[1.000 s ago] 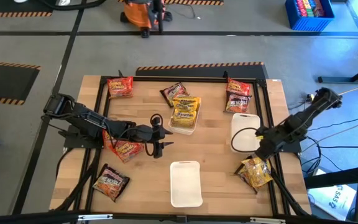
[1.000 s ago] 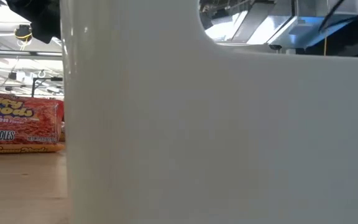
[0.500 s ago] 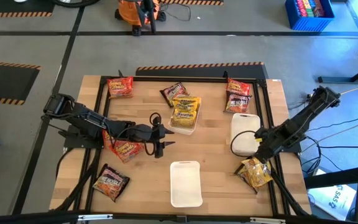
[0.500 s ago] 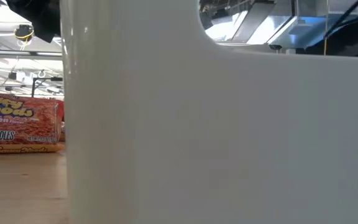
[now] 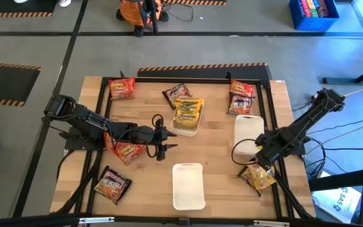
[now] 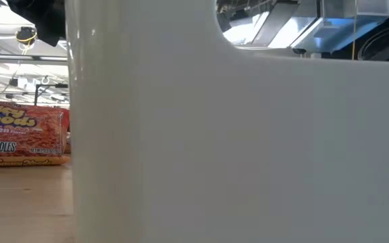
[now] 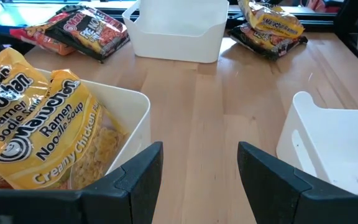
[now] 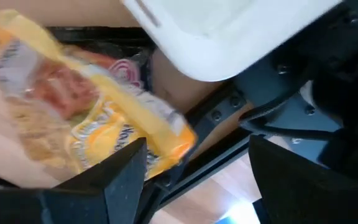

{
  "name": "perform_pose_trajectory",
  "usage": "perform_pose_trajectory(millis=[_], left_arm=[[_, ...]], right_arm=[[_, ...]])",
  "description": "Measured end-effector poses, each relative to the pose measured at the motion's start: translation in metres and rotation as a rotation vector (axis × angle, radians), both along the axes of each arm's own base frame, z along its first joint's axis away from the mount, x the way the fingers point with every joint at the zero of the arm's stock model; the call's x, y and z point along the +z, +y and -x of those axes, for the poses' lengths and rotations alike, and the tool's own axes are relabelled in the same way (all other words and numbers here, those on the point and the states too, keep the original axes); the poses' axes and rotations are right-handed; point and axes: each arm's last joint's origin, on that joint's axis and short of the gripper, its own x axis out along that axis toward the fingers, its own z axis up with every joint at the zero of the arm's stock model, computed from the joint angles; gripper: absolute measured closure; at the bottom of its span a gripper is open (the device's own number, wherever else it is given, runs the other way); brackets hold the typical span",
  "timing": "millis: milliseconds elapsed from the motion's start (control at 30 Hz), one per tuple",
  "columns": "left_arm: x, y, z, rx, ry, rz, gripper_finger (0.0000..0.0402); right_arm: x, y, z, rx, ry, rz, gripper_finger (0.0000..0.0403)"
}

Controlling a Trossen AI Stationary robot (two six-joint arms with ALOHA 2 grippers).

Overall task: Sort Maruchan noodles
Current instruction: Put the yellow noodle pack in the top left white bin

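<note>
High view: wooden table (image 5: pixel 219 180) with three white trays and ramen packets scattered around. Left gripper (image 5: pixel 161 140) sits mid-table, just beside the tray with yellow packets (image 5: pixel 187 113); fingers apart, nothing between them. Left wrist view confirms: both dark fingers (image 7: pixel 135 174) spread over bare wood, the yellow Creamy Chicken packets (image 7: pixel 36 124) in the tray (image 7: pixel 138 115) to one side, a second tray's rim (image 7: pixel 309 124) to the other.

Right gripper (image 5: pixel 261 156) is at the table's right edge, over the gap between the right-hand empty tray (image 5: pixel 247 129) and the yellow packet (image 5: pixel 260 176) lying by the frame rail. Right wrist view: fingers (image 8: pixel 120 180) apart, yellow packet (image 8: pixel 86 130) right in front of them, not gripped; white tray corner (image 8: pixel 229 31) beyond it.

Other packets, high view:
- red packet (image 5: pixel 121 88), far left corner
- dark packet (image 5: pixel 176 94), just beside the filled tray
- red packet (image 5: pixel 242 88) and dark one (image 5: pixel 241 103), touching, far right, near the right tray
- red packet (image 5: pixel 126 150) under the left arm
- dark packet (image 5: pixel 111 184), near left corner

Third tray (image 5: pixel 188 185), empty, near the front edge, centre.

Low view: mostly blocked by a white tray wall (image 6: pixel 235 148); one red packet (image 6: pixel 20 133) visible beside it on the wood.
</note>
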Motion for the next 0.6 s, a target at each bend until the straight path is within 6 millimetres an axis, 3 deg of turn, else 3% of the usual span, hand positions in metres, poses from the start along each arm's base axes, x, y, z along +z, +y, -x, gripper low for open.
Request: perform_pose_trajectory(millis=[133, 333, 600], left_arm=[[0.0, 0.0, 0.0, 0.0, 0.0, 0.0, 0.0201], [0.0, 0.0, 0.0, 0.001, 0.0, -0.001, 0.0201], [0.0, -0.004, 0.001, -0.016, 0.001, 0.0, 0.0201]], right_arm=[[-0.001, 0.009, -0.01, -0.042, -0.044, -0.065, 0.0141], [-0.017, 0.009, -0.01, -0.048, 0.088, 0.063, 0.0141], [-0.038, 0.023, -0.025, -0.012, 0.015, -0.068, 0.0142]])
